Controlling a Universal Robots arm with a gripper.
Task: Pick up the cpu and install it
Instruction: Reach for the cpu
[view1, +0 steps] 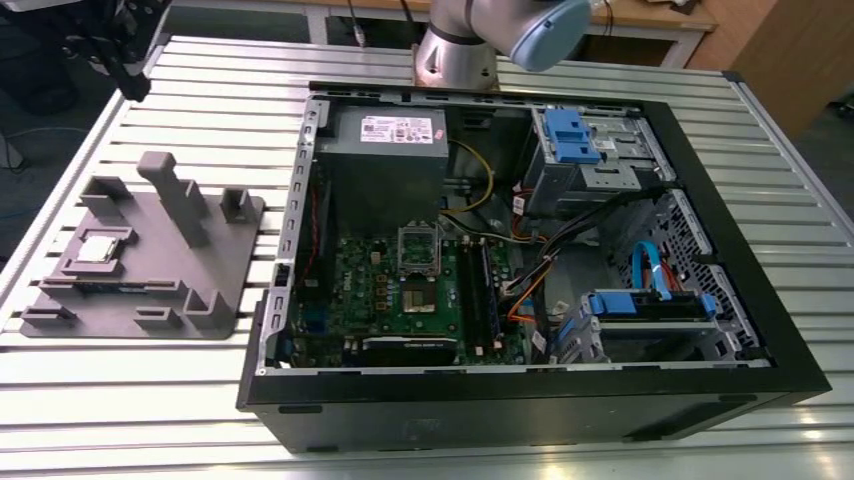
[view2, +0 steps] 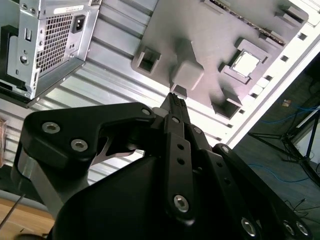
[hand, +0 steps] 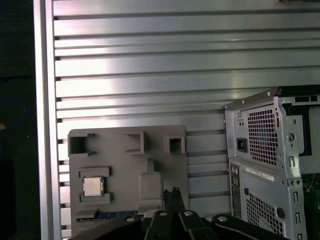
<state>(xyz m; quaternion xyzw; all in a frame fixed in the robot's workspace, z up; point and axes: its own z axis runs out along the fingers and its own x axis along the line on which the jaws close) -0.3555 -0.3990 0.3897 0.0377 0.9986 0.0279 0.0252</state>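
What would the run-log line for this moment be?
cpu: in grey holder, not picked | gripper: shut, empty, near holder, clear of cpu | computer case: open, beside holder

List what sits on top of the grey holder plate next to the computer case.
The cpu lies flat in a square nest on the holder plate, among upright posts. The nest floor beneath it is covered.

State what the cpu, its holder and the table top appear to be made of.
The cpu looks metal-topped: shiny silver-grey, reflecting light. The holder is probably plastic: matte, uniform grey, blocky moulded shapes. The table top appears aluminium: brushed ribbed slats with bright glare.
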